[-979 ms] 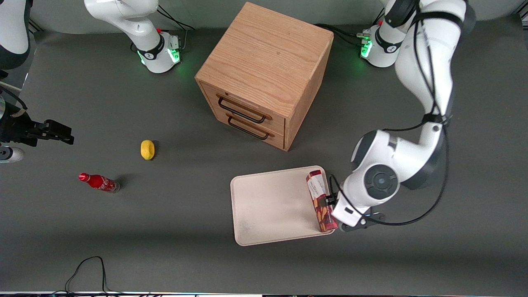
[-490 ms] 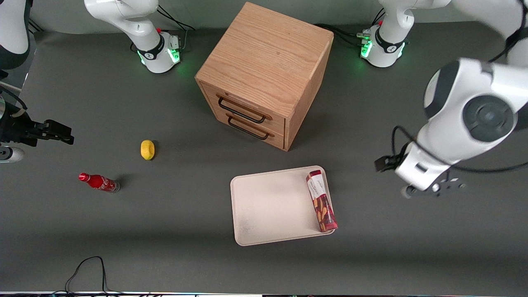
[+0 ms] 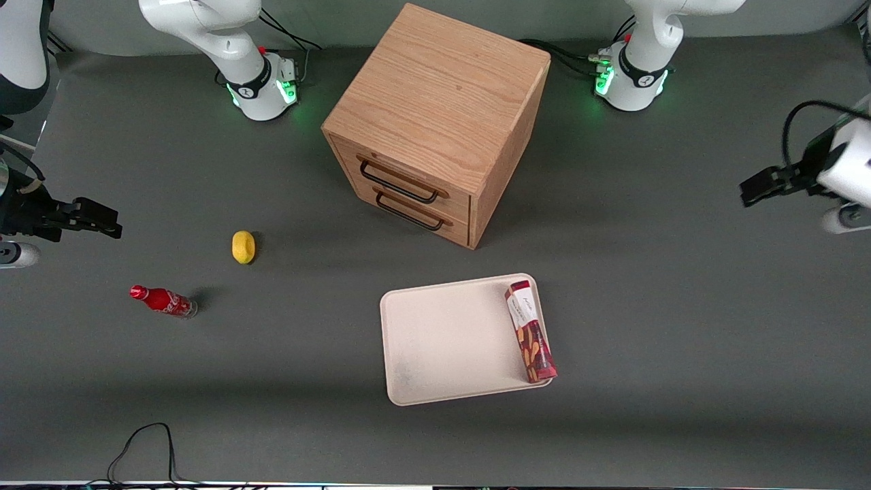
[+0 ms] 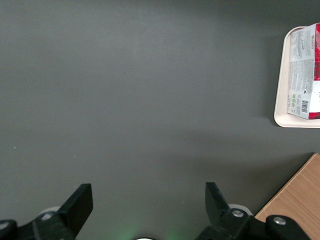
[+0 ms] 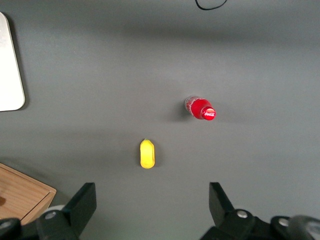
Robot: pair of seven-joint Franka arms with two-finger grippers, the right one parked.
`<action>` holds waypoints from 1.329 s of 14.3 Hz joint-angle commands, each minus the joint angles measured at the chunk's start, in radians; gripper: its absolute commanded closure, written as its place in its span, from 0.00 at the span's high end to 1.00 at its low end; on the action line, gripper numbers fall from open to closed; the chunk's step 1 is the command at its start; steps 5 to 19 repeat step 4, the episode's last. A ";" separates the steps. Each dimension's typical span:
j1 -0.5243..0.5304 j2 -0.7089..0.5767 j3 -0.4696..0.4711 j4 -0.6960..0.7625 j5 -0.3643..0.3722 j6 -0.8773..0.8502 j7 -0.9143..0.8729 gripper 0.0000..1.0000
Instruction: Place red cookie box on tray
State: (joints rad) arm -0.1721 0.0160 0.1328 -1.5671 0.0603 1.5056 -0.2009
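Note:
The red cookie box lies flat in the cream-white tray, along the tray's short edge nearest the working arm. One end of the box reaches the tray's rim. My left gripper hangs high above bare table, far off toward the working arm's end and well away from the tray. In the left wrist view the gripper is open with only grey table between its fingers. That view also catches the box's white printed panel and the tray rim.
A wooden drawer cabinet with two dark handles stands farther from the front camera than the tray. Toward the parked arm's end lie a yellow fruit and a small red soda bottle. A black cable loops at the table's near edge.
The left arm has drawn away from the cookie box, rising and swinging toward the working arm's end of the table. The box stays where it was on the tray.

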 commanded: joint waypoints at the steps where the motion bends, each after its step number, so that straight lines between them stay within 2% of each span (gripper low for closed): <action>1: 0.017 -0.011 -0.011 -0.021 0.000 -0.005 0.012 1.00; 4: 0.118 -0.011 -0.114 -0.014 0.003 -0.007 0.011 1.00; 19: 0.118 -0.011 -0.114 -0.014 0.003 -0.007 0.011 1.00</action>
